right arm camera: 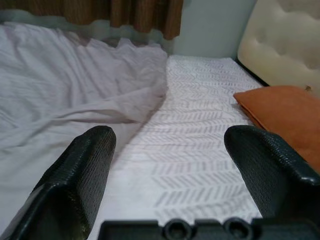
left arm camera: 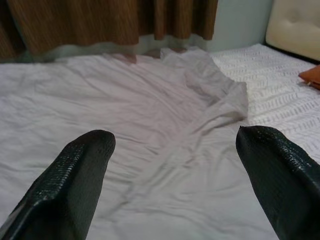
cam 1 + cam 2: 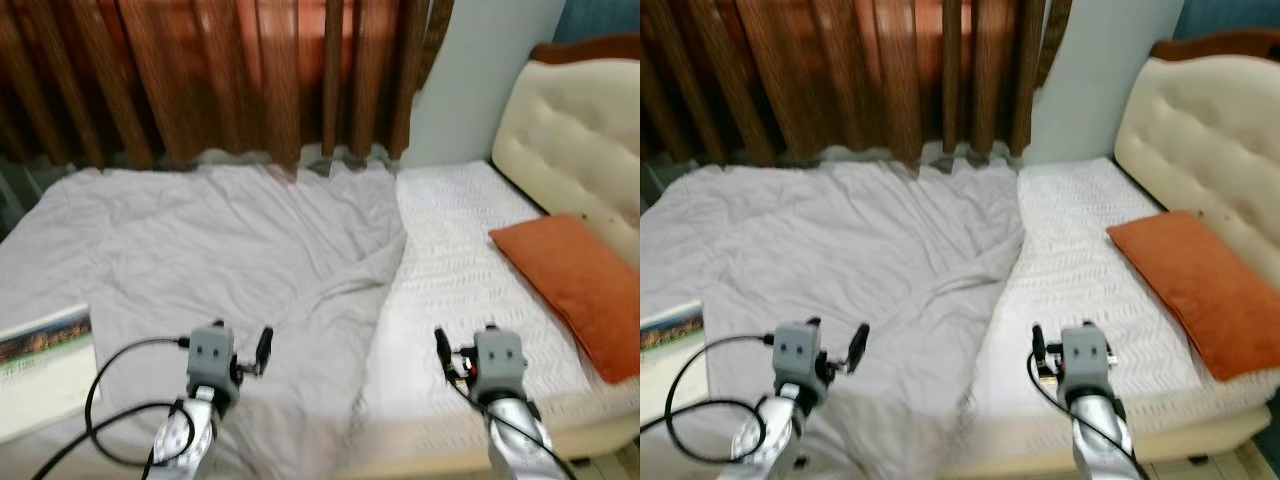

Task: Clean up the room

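A rumpled grey blanket (image 3: 220, 250) covers the left and middle of the bed, its right edge folded over in a ridge (image 2: 220, 95). The right part of the bed shows a bare white patterned sheet (image 3: 460, 270). An orange pillow (image 3: 575, 275) lies on that sheet beside the headboard. My left gripper (image 3: 240, 345) hovers open well above the blanket at the near edge, holding nothing. My right gripper (image 3: 465, 350) hovers open over the white sheet near the front edge, and the orange pillow (image 1: 280, 110) lies ahead of it to the right.
A cream tufted headboard (image 3: 580, 130) stands at the right. Brown curtains (image 3: 250, 70) hang behind the bed, with a pale wall (image 3: 480, 70) beside them. A booklet with a landscape photo (image 3: 45, 365) lies on the blanket at the near left. Black cables loop beside my left arm.
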Motion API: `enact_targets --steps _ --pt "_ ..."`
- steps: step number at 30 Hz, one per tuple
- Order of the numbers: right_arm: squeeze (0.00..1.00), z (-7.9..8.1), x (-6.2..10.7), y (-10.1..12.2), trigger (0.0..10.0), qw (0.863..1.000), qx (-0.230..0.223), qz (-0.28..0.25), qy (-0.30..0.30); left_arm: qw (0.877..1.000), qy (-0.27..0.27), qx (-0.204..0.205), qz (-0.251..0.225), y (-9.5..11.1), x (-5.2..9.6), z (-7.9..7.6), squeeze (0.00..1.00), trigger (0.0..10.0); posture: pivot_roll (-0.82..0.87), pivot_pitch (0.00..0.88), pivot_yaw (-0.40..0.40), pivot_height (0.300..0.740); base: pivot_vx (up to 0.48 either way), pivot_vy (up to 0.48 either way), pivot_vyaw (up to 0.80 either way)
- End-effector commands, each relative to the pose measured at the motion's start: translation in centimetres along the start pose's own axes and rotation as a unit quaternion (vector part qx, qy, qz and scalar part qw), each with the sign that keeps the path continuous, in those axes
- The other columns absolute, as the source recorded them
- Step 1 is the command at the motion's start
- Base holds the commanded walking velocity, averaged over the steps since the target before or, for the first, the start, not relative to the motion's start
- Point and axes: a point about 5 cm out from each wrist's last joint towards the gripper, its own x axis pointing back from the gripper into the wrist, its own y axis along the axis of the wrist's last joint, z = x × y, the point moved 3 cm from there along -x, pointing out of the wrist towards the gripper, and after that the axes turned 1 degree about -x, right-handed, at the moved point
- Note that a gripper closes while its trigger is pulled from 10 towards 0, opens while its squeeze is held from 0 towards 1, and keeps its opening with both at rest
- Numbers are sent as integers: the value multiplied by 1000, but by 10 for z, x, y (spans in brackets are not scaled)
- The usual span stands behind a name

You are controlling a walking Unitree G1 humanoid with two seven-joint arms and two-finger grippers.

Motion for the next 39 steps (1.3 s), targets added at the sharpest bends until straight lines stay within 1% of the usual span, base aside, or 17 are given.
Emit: enact_targets --steps 1,6,10,12,13,15,17,18,20,22,27,29,32,35,37,38,39 --pt "0 4 -4 7 10000 1000 -7 -11 7 1000 10 -6 -3 3 0 8 0 10000 -9 0 -34 740 0 480 0" --pt "0 5 -5 8 10000 1000 -9 -12 10 1000 12 -13 -2 3 1 15 0 10000 -4 0 -34 740 0 480 0" --pt "0 6 -7 9 10000 1000 -15 -16 15 1000 25 -7 -1 2 0 21 0 10000 -4 0 -34 740 0 480 0" --pt "0 6 -7 11 10000 999 -21 -20 17 999 33 -3 -2 3 0 24 0 10000 3 0 -39 740 0 480 0" --pt "0 6 -5 16 10000 999 -36 -31 18 999 34 -5 -15 8 3 24 0 10000 8 0 -44 740 0 480 0" --pt "0 3 9 24 10000 997 -54 -53 24 999 12 -8 -50 28 11 16 0 10000 24 0 -56 740 0 480 0" --pt "0 1 20 26 10000 996 -57 -55 27 998 -9 -8 -63 38 17 10 0 10000 27 0 -57 740 0 480 0" --pt "0 1 20 26 10000 996 -57 -55 27 998 -9 -8 -63 38 17 10 0 10000 27 0 -57 740 0 480 0" --pt "0 0 32 21 10000 997 -56 -43 35 998 -19 -3 -58 39 24 8 0 10000 36 0 -60 740 0 480 0" --pt "0 1 41 10 10000 997 -59 -20 45 999 -11 6 -43 32 27 10 0 10000 37 0 -61 740 0 480 0" --pt "0 1 38 5 10000 997 -59 -13 42 999 2 13 -34 27 24 14 0 10000 37 0 -60 740 0 480 0" --pt "0 7 28 14 10000 996 -65 -25 51 999 7 15 -32 30 19 17 0 10000 37 0 -57 740 0 480 0" --pt "0 8 27 17 10000 996 -64 -28 55 999 8 15 -30 30 18 18 0 10000 37 0 -57 740 0 480 0" --pt "0 9 18 24 10000 996 -62 -35 61 1000 12 12 -21 27 18 20 0 10000 37 0 -54 740 0 480 0" --pt "0 12 15 26 10000 995 -65 -37 70 999 29 -13 -25 26 20 22 0 10000 35 0 -56 740 0 480 0" --pt "0 12 15 26 10000 995 -65 -37 70 999 29 -13 -25 26 20 22 0 10000 35 0 -56 740 0 480 0" --pt "0 15 14 26 10000 994 -66 -36 76 998 40 -32 -20 25 21 22 0 10000 36 0 -57 740 0 0 0"
